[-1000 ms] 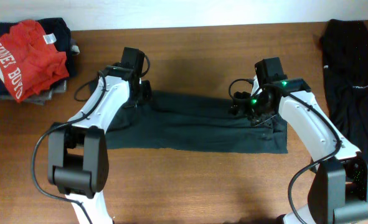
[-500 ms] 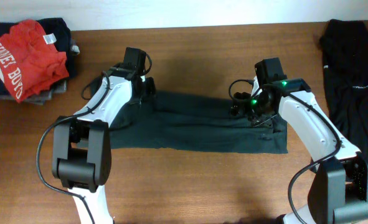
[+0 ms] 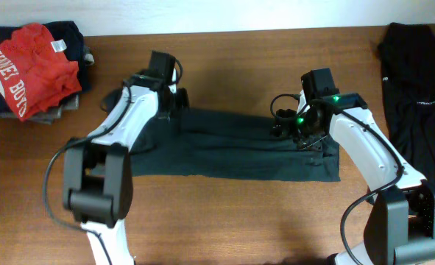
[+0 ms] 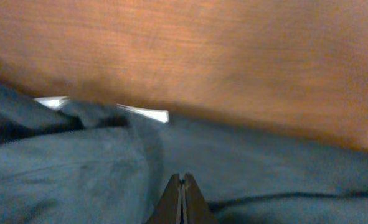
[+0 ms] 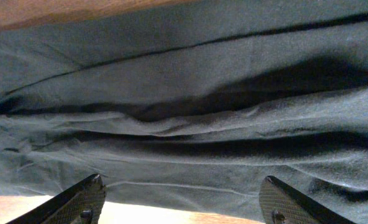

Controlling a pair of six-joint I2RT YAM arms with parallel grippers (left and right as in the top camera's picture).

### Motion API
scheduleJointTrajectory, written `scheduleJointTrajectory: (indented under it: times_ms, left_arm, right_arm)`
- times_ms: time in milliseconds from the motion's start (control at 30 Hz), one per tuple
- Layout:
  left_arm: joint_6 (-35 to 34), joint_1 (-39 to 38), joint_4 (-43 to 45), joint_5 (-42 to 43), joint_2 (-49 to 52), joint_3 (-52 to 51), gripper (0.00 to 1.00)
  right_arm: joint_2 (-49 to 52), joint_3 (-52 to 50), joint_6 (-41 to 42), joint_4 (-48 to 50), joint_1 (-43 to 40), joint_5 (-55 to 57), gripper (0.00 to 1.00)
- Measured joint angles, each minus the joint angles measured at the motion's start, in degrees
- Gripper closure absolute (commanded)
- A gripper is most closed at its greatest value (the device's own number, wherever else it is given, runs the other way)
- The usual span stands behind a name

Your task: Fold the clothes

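Note:
A dark grey-green garment (image 3: 232, 151) from the clothes lies spread flat and wide across the middle of the table. My left gripper (image 3: 177, 100) hovers at its back left corner. In the left wrist view that gripper (image 4: 182, 180) is shut, its tips pressed together above the cloth (image 4: 78, 174), with no fabric seen between them. A white label (image 4: 143, 112) shows at the cloth's edge. My right gripper (image 3: 286, 125) sits over the garment's right part. In the right wrist view it (image 5: 184, 198) stands wide open over the wrinkled cloth (image 5: 190, 93), holding nothing.
A pile of clothes sits at the back left, with a red shirt with white lettering (image 3: 27, 68) on top and a dark one (image 3: 64, 34) under it. A black garment (image 3: 416, 81) lies along the right side. Bare wooden table (image 3: 232, 221) runs along the front.
My left gripper has shifted a little toward the back and right along the garment's upper left corner, staying shut. The right arm has not moved, but the garment's left end has shifted a little to the right.

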Motion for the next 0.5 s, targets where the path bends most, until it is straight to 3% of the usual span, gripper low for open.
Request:
scheduleJointTrajectory:
  times_ms: [233, 500]
  left_arm:
    - [0.74, 2.05, -7.78, -2.86, -8.31, 2.08, 0.99]
    - [0.76, 5.16, -12.63, -4.28, -2.23, 1.42, 0.99]
  right_arm:
    - [0.00, -0.02, -0.04, 0.02, 0.00, 0.00, 0.16]
    - [0.02, -0.04, 0.00, 0.00, 0.00, 0.00, 0.16]
